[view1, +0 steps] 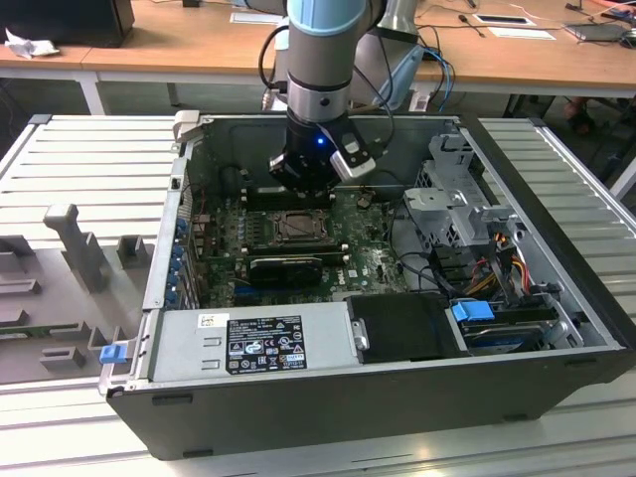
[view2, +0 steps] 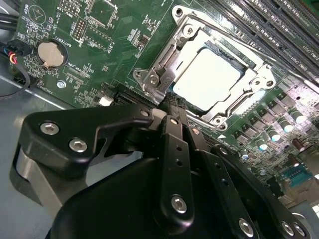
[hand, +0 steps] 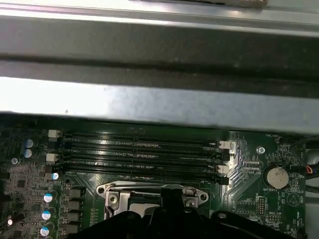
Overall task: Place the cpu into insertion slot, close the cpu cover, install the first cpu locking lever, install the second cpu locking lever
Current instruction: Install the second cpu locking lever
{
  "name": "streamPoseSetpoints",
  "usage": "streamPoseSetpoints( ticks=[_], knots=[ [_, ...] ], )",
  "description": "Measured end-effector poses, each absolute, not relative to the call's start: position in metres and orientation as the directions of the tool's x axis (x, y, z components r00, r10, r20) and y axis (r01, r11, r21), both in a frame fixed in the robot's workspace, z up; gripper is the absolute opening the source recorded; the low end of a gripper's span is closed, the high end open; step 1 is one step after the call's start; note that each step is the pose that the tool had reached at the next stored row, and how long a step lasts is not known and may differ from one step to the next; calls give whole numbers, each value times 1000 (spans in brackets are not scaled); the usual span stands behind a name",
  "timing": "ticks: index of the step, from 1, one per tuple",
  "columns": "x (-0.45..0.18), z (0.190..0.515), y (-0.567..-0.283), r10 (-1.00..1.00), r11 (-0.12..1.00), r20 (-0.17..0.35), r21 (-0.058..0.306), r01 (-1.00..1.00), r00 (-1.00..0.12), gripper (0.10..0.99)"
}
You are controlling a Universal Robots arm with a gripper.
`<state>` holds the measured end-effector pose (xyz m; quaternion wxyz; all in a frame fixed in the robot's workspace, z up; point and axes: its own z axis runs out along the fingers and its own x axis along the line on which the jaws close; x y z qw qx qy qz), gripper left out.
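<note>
Hanging over the middle of an open computer case [view1: 556, 328] in the exterior view, the arm is seen with its claw [view1: 301, 177] just above the insertion slot [view1: 295, 228], which sits at the centre of the green motherboard [view1: 373, 260]. A grey power supply [view1: 248, 338] is seen along the lower edge of the case, and wooden desks [view1: 179, 45] run across the top of the frame.

In the second wrist view, the cpu [view2: 207, 79] is shown lying flat in the insertion slot at upper centre, its pale top visible through the window of the cpu cover [view2: 227, 107], which lies closed over it. The black fingers [view2: 172, 134] are brought together (no gap is seen between them), with nothing held, and their tips reach the near edge of the socket frame. A round coin battery [view2: 51, 54] is seen at upper left.

In the first wrist view, the socket's silvery rim [hand: 149, 189] is seen at lower centre, with long memory slots [hand: 139, 149] just above it and the case wall [hand: 159, 99] across the upper half.
</note>
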<state>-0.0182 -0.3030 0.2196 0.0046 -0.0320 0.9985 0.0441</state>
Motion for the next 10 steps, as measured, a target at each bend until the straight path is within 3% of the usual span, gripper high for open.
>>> streamPoseSetpoints(
  ticks=[10],
  knots=[
    [-18,247,-304,-64,994,-5,88,-64,-998,106]
  ],
)
